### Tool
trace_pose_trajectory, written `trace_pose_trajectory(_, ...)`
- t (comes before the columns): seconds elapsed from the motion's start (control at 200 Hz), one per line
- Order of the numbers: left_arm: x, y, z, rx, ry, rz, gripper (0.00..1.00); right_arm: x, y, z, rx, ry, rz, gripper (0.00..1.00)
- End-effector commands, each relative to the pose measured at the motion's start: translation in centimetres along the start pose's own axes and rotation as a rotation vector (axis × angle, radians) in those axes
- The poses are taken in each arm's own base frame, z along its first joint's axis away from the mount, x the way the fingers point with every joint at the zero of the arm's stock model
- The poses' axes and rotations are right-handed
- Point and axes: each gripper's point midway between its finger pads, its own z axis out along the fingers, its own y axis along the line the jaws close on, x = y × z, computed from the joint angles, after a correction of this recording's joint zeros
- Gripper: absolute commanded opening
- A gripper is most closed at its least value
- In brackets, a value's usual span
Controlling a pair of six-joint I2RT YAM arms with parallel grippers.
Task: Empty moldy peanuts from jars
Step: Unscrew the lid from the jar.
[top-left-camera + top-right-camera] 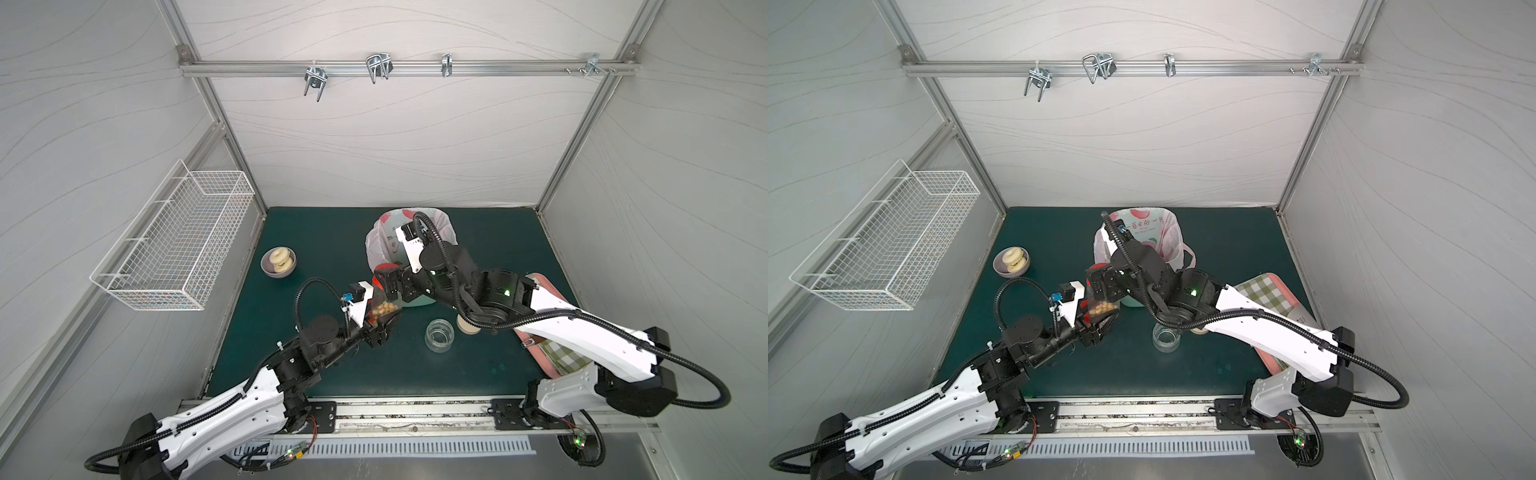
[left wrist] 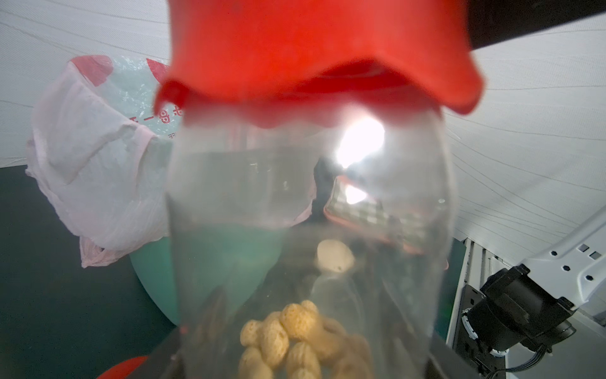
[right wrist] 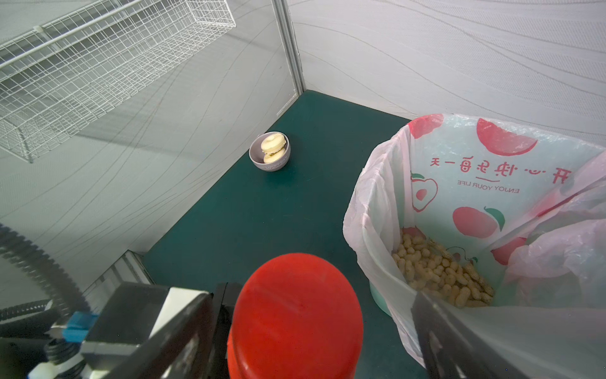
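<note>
My left gripper (image 1: 384, 320) (image 2: 301, 357) is shut on a clear jar (image 2: 311, 213) (image 1: 384, 305) and holds it tilted above the mat. The jar's red lid (image 2: 311, 49) (image 3: 295, 311) is on, and moldy peanuts (image 2: 288, 338) (image 1: 1102, 307) lie in its lower end. My right gripper (image 3: 314, 328) (image 1: 390, 282) is open, with one finger on each side of the red lid and a gap on the bin side. More peanuts (image 3: 439, 272) lie in the bagged bin (image 3: 377, 213). A squat clear jar (image 1: 439, 334) (image 1: 1166, 336) stands open on the mat with its beige lid (image 1: 467, 326) beside it.
The mint bin with its pink fruit-print bag (image 1: 376, 245) stands just behind both grippers. A grey bowl (image 1: 278, 262) (image 3: 270, 152) with two ring pastries sits at the left. A pink tray with a checked cloth (image 1: 1266, 291) lies under the right arm. A wire basket (image 1: 174, 245) hangs on the left wall.
</note>
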Motion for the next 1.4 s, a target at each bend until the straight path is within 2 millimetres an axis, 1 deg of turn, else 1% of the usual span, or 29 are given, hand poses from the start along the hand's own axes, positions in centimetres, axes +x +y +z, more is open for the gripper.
trace_pose_trajectory(0.0, -3.1, -0.4, -0.5, 0.007, -0.098, 0.003, 0.35, -0.2, 0.6, 0.6, -0.007, -0.020, 0.027, 0.95)
trace_pose_trajectory(0.19, -3.2, -0.5, -0.5, 0.012, -0.099, 0.003, 0.35, 0.5, 1.3, 1.7, -0.019, 0.004, 0.024, 0.95)
trace_pose_trajectory(0.38, -3.2, -0.6, -0.5, 0.014, -0.100, 0.003, 0.35, 0.6, 1.5, 2.0, -0.027, 0.004, 0.026, 0.94)
trace_pose_trajectory(0.67, -3.2, -0.6, -0.5, 0.016, -0.099, 0.002, 0.35, 0.6, 1.8, 2.0, -0.039, 0.003, 0.028, 0.72)
trace_pose_trajectory(0.86, -3.4, -0.8, -0.6, 0.030, -0.105, -0.004, 0.35, 1.0, 1.9, 2.0, -0.051, 0.015, 0.021, 0.62)
trace_pose_trajectory(0.96, -3.6, -1.0, -0.8, 0.039, -0.112, -0.008, 0.35, 1.1, 2.1, 1.9, -0.068, 0.018, 0.017, 0.59)
trace_pose_trajectory(1.04, -3.8, -1.2, -0.9, 0.051, -0.116, -0.009, 0.35, 1.0, 2.6, 1.5, -0.102, 0.014, 0.010, 0.57)
trace_pose_trajectory(1.211, -4.2, -1.9, -1.3, 0.090, -0.130, -0.017, 0.35, 1.0, 4.4, 0.3, -0.261, 0.024, -0.020, 0.54)
trace_pose_trajectory(1.396, -4.9, -3.1, -1.7, 0.154, -0.134, -0.025, 0.35, 1.0, 5.2, -0.6, -0.406, 0.037, -0.030, 0.51)
